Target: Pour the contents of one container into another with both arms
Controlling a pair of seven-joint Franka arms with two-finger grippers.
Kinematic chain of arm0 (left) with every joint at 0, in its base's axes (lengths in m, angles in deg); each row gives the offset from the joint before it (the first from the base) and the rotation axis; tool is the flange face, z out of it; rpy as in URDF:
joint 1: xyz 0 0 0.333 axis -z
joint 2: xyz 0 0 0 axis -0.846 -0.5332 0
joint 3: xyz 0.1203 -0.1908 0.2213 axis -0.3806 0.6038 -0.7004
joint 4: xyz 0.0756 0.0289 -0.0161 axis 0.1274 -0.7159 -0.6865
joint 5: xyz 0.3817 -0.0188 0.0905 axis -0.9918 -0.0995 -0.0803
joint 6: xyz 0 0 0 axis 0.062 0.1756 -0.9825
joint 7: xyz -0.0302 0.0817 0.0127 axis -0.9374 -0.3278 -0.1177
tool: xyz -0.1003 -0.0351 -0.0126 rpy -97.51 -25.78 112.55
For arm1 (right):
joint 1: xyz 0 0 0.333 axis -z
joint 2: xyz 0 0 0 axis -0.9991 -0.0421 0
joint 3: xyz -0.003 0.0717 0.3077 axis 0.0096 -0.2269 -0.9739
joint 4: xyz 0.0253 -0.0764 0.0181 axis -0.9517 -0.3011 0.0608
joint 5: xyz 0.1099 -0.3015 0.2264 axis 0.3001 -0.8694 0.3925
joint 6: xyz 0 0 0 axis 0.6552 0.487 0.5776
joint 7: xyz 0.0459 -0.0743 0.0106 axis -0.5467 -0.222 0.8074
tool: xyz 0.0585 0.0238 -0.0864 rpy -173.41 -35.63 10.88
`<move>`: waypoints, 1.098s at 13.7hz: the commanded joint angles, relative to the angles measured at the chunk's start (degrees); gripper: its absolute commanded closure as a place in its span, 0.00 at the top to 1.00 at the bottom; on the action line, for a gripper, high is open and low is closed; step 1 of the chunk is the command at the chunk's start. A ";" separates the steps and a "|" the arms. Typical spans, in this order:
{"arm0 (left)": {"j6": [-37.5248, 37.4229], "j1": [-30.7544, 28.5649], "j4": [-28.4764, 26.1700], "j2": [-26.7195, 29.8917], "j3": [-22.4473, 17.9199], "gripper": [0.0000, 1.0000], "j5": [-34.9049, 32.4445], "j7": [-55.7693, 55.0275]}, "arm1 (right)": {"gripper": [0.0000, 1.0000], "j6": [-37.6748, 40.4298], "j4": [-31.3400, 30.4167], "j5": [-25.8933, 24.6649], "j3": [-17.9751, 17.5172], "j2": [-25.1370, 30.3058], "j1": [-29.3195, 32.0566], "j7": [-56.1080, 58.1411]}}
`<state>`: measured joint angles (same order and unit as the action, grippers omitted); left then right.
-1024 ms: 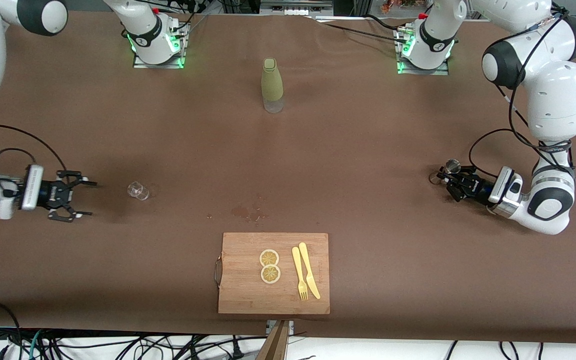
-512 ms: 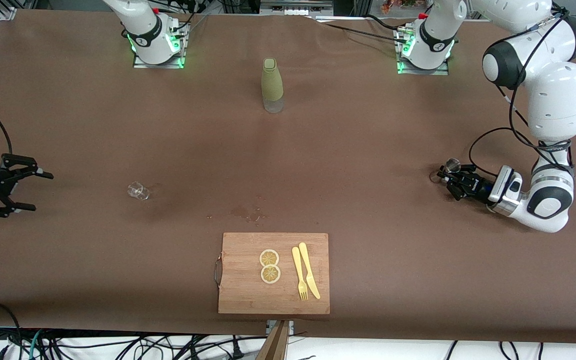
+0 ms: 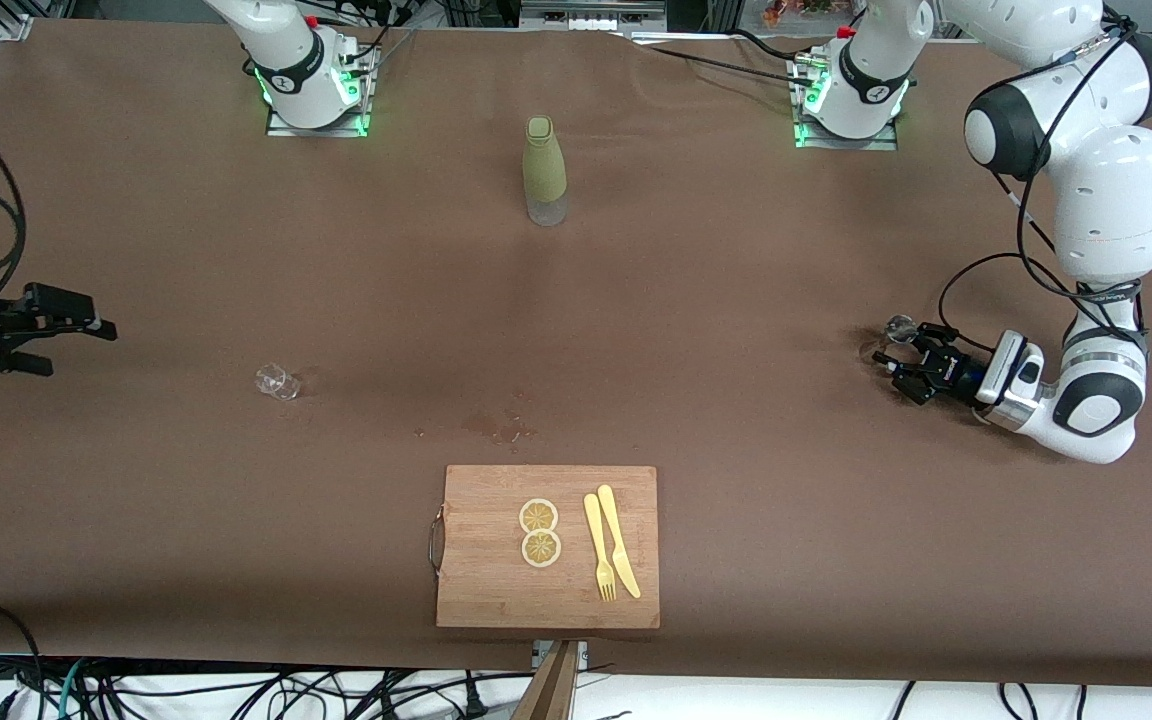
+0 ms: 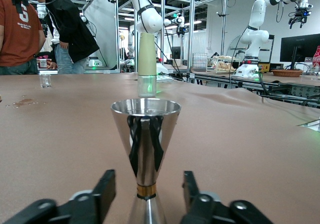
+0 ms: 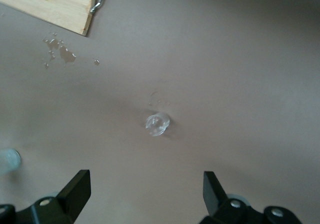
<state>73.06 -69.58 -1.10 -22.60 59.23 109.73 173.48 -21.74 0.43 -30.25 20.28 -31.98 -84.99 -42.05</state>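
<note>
The steel jigger (image 4: pixel 145 134) stands upright on the brown table near the left arm's end, its rim showing in the front view (image 3: pixel 901 326). My left gripper (image 3: pixel 898 358) lies low around its waist, open. Its fingers (image 4: pixel 105 189) stand either side with a gap to the metal. The tiny clear glass cup (image 3: pixel 277 381) sits on the table toward the right arm's end. My right gripper (image 3: pixel 71 345) hangs over the table's edge at that end, open and empty. From above, its wrist view shows the cup (image 5: pixel 157 124) well clear of the gripper (image 5: pixel 146 184).
An olive-green bottle (image 3: pixel 544 170) stands mid-table near the bases. A wooden cutting board (image 3: pixel 481 590) lies at the front edge with two lemon slices (image 3: pixel 540 532), a yellow fork and a knife (image 3: pixel 618 552). A small wet spill (image 3: pixel 501 428) marks the cloth beside it.
My left gripper has opened off the jigger, which stays standing. My right gripper has pulled away from the cup toward the right arm's end of the table.
</note>
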 commanded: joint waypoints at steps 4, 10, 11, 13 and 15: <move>-2.20 -0.32 2.08 1.52 -3.84 1.00 -2.05 4.89 | 1.00 10.54 -2.22 -6.80 -1.24 6.36 -3.30 -26.32; 8.15 -1.91 7.46 10.99 -5.25 1.00 -2.84 -1.42 | 1.00 14.69 -7.49 -12.44 -4.32 12.96 -3.48 -26.08; 10.09 -1.99 7.11 14.15 -5.43 1.00 -4.32 -4.06 | 1.00 14.25 -7.76 -13.84 -4.31 12.97 -3.48 -26.08; 14.75 -1.47 6.23 20.74 -5.34 1.00 -10.37 -8.11 | 1.00 10.49 -7.67 -16.39 -4.32 13.84 -3.48 -25.99; 18.18 -0.25 3.43 27.77 -5.17 1.00 -16.00 -15.12 | 1.00 6.79 -8.28 -16.84 -4.05 16.56 -3.13 -26.08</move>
<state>87.93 -71.46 6.97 -2.60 53.65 99.48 163.53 -12.10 -5.50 -45.93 16.34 -19.58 -88.47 -67.30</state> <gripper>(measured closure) 0.000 0.000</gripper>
